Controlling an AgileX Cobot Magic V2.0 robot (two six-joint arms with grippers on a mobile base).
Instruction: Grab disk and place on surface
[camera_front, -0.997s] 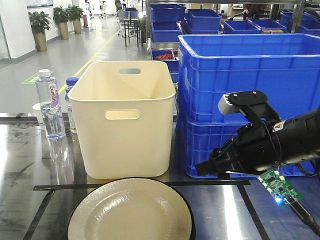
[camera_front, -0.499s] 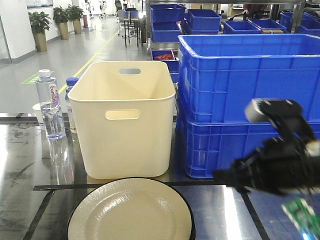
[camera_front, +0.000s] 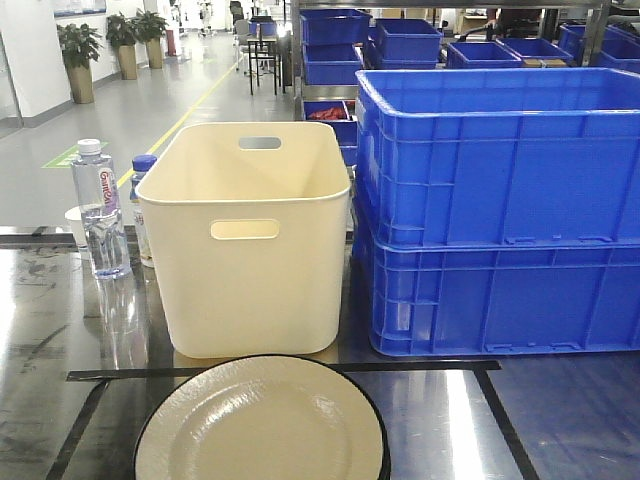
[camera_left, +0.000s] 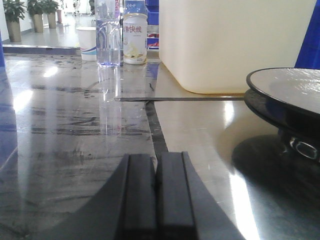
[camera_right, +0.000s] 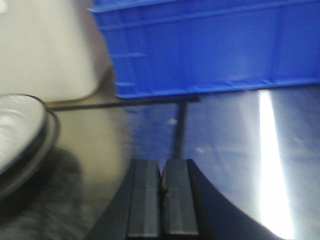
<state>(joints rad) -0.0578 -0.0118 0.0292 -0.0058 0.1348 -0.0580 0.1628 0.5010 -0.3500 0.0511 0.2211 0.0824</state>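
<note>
Left gripper (camera_left: 156, 187): clenched, fingers pressed together, empty, low over the surface (camera_left: 75, 150).
Right gripper (camera_right: 161, 200): clenched on nothing, above the surface; view blurred.
Disk (camera_front: 262, 420): cream plate with a dark rim, resting on a black stand inside the black tape lines (camera_front: 420, 366), right of the left gripper, left of the right.
Behind disk: cream bin (camera_front: 246, 240), blue crates (camera_front: 500, 215) beside it.
Far left: water bottle (camera_front: 98, 208).
</note>
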